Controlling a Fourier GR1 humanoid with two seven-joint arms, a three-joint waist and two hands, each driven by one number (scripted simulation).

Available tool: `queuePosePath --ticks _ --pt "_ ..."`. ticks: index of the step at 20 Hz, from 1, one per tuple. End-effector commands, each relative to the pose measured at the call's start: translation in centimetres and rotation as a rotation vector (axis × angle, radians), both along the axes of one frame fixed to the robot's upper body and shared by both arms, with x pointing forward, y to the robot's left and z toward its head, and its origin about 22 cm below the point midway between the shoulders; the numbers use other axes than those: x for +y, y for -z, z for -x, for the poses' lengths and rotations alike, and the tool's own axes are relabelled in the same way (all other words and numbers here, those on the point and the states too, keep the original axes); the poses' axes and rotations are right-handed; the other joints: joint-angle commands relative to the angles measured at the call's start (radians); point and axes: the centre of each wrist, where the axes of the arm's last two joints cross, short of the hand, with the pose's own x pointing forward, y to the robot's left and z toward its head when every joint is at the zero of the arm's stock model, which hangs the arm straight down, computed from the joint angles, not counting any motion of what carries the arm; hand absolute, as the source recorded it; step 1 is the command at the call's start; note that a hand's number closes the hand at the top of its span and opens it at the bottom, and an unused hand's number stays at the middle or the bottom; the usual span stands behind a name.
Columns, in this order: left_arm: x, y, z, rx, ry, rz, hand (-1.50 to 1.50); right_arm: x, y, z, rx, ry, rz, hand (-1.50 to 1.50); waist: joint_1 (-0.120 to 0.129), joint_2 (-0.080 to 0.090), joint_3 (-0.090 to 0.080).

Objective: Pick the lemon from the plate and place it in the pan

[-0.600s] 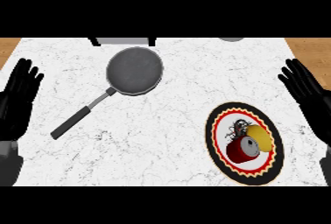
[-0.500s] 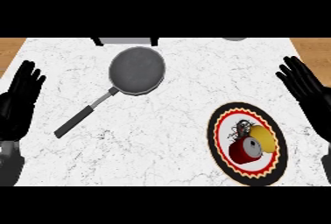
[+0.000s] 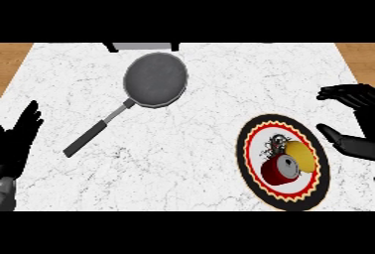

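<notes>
Lemon (image 3: pixel 301 155) on plate (image 3: pixel 251 149); right robot hand (image 3: pixel 350 119) released beside it; pan (image 3: pixel 155 79) apart.

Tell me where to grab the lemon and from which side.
Grip the lemon across its narrow width, coming from above and from the right. A red can crowds its lower left on the plate, while the right hand is already open beside it.

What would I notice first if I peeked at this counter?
Probably the round plate with the red, yellow and black zigzag rim at the right, holding a yellow lemon beside a red can. Next, the dark grey frying pan with its long handle near the far edge. The black right hand is open beside the plate.
</notes>
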Motion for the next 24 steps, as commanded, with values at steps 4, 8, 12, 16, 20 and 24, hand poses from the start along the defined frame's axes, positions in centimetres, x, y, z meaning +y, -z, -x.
queuePosePath --ticks 4,8,12,16,20,24 --pt "-2.3 0.7 -0.9 0.098 0.001 -0.042 0.00 -7.8 7.0 3.2 -0.122 -0.038 -0.131 -1.50 0.021 -0.002 0.002" --pt "-1.0 -0.6 -1.5 0.083 0.006 -0.053 0.00 -7.6 4.4 1.5 -0.160 -0.105 0.077 -1.50 0.032 -0.006 0.000" --pt "-0.3 1.9 -0.3 0.093 -0.013 -0.057 0.00 -9.1 -0.1 2.6 -0.123 -0.104 0.343 -1.50 0.018 -0.010 -0.003" --pt "-1.0 0.9 -0.9 0.104 -0.025 -0.046 0.00 -8.3 -4.5 2.2 -0.072 -0.123 0.672 -1.50 0.019 -0.013 -0.003" --pt "-1.0 -0.1 -1.5 0.104 -0.003 -0.055 0.00 -5.5 -6.6 1.6 -0.011 -0.156 0.938 -1.50 0.033 -0.010 -0.003" --pt "0.0 0.8 -0.9 0.103 -0.012 -0.057 0.00 -2.3 -6.6 2.3 0.027 -0.180 1.134 -1.50 0.030 -0.010 -0.003"
